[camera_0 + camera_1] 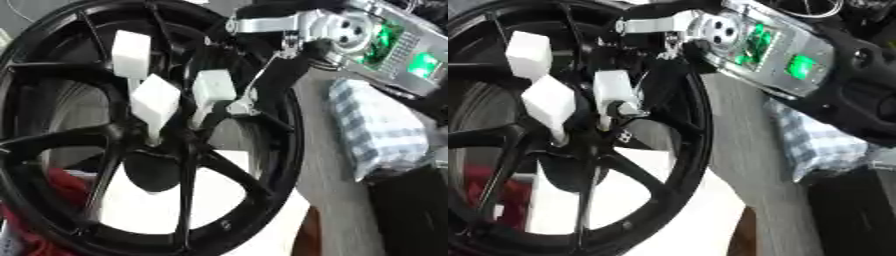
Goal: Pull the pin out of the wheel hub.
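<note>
A black spoked wheel hub (262, 185) stands tilted and fills the left of both views. Three white pins with block heads stick out near its centre: one upper left (131, 54), one in the middle (156, 102), one on the right (213, 89). My right hand (278, 75) comes in from the upper right, behind a silver wrist with green lights. Its dark fingers curl against the right pin (612, 89), and a silver fingertip (627, 109) presses the pin's lower side. The pin's shaft still sits in the hub. The left hand shows in no view.
A blue and white checked cloth (378, 129) lies on the grey table (337, 200) right of the wheel. A black object (411, 210) sits at the lower right. Red material (59, 186) shows through the spokes at the lower left, and a white sheet (149, 212) lies behind the wheel.
</note>
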You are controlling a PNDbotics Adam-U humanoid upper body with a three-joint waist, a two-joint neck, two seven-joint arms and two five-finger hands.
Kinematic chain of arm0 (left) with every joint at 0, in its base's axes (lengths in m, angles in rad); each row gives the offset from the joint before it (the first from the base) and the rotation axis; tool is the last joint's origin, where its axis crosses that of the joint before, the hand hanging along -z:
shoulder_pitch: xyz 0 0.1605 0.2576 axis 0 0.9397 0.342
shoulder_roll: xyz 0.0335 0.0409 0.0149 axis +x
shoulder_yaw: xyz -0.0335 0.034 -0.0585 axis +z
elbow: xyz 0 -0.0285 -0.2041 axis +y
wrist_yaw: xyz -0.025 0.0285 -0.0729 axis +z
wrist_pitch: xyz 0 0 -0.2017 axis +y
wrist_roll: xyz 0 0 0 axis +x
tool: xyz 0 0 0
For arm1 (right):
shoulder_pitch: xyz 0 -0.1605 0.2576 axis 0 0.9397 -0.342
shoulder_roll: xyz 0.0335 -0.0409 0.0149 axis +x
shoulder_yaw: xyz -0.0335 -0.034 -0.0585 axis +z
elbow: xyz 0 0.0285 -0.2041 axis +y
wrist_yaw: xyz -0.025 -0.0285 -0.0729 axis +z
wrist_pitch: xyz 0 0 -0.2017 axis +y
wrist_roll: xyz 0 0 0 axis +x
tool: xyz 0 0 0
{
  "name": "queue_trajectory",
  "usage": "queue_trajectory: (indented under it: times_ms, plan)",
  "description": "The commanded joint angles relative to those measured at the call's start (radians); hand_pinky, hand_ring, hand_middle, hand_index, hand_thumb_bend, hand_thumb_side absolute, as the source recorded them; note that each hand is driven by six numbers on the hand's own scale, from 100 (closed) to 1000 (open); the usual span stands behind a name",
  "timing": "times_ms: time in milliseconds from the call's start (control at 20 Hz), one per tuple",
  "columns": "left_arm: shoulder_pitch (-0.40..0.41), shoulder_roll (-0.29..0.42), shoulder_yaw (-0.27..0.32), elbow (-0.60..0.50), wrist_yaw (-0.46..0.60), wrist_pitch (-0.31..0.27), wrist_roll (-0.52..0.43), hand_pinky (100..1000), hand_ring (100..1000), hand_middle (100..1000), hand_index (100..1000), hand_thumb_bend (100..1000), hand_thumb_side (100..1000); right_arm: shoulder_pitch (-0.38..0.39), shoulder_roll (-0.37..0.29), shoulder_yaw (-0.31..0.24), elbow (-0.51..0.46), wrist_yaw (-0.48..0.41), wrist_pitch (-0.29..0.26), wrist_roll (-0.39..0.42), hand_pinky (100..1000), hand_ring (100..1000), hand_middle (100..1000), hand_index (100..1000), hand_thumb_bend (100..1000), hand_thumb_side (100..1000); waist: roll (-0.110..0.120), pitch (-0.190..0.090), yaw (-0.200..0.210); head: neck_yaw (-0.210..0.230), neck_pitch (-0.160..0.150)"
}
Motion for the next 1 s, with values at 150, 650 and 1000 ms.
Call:
queue_trajectory:
  times_ms: [150, 650, 1000]
  plan:
    - [-0.007, 0.001, -0.001, -0.019, -0.009, 0.001, -0.005, 903, 585, 514, 720, 100, 793, -0.015, -0.009, -0.004, 0.016, 0.017, -0.006, 0.01, 738, 759, 674, 750, 356, 100, 0.011, -0.013, 0.001, -0.005, -0.018]
    - [-0.005, -0.004, 0.0, -0.019, -0.011, 0.005, -0.006, 904, 586, 515, 721, 100, 796, -0.025, 0.006, 0.0, 0.026, 0.013, -0.011, -0.003, 712, 718, 594, 681, 349, 100, 0.011, -0.012, 0.002, -0.004, -0.017]
    - [-0.005, -0.004, 0.0, -0.019, -0.011, 0.006, -0.007, 904, 586, 515, 721, 100, 796, -0.027, 0.007, 0.003, 0.023, -0.005, -0.006, -0.034, 707, 710, 571, 659, 345, 100, 0.011, -0.012, 0.001, -0.003, -0.017]
